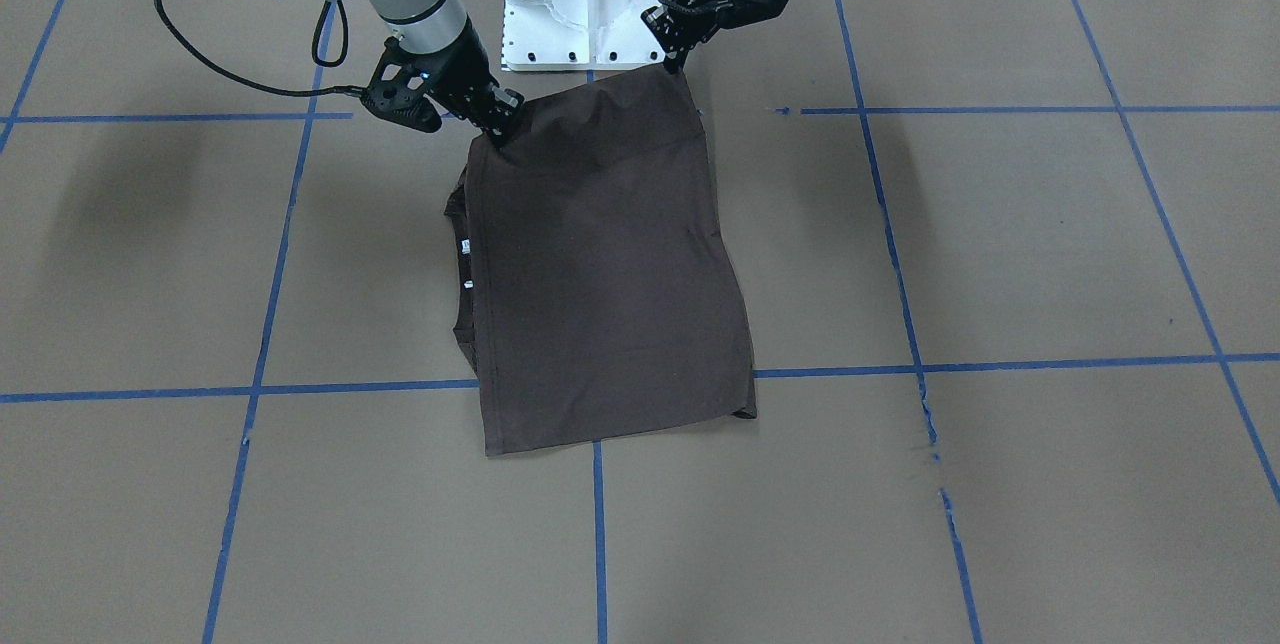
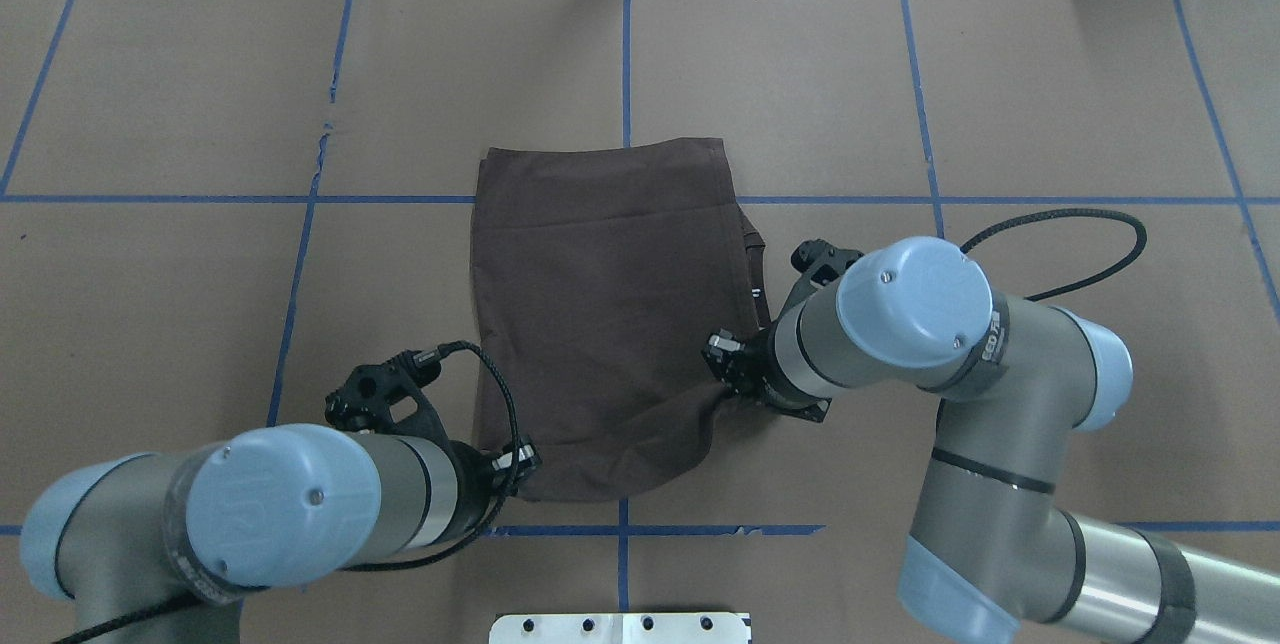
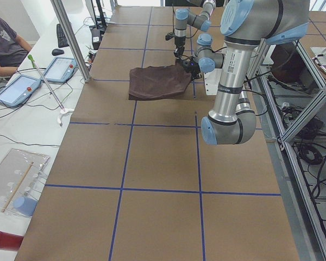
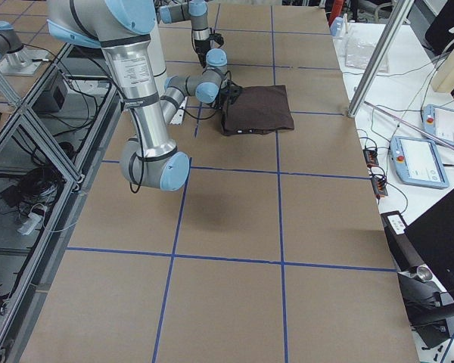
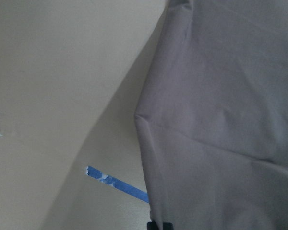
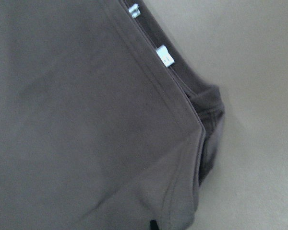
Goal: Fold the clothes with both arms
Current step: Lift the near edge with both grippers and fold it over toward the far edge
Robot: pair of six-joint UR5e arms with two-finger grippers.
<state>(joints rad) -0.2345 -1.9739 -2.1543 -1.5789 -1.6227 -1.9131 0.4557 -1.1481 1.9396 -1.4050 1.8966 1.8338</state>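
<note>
The clothes are one dark brown T-shirt [image 1: 610,264] [image 2: 600,304], folded to a rough rectangle in the middle of the table. Its collar and small white neck labels [image 1: 466,246] [image 6: 165,56] peek out on the side of my right arm. My left gripper [image 1: 678,64] [image 2: 522,472] is shut on the shirt's corner nearest the robot. My right gripper [image 1: 497,134] [image 2: 722,386] is shut on the other near corner. The cloth rises to both sets of fingertips, so that edge is lifted a little. Both wrist views show fabric [image 5: 221,120] [image 6: 86,120] and bare tabletop.
The white pedestal base [image 1: 585,4] stands just behind the shirt's near edge. Blue tape lines [image 1: 600,524] grid the brown tabletop. A black cable [image 1: 200,34] loops from the right arm. A seated person [image 3: 5,46] and tablets [image 3: 16,89] are beside the table's far side.
</note>
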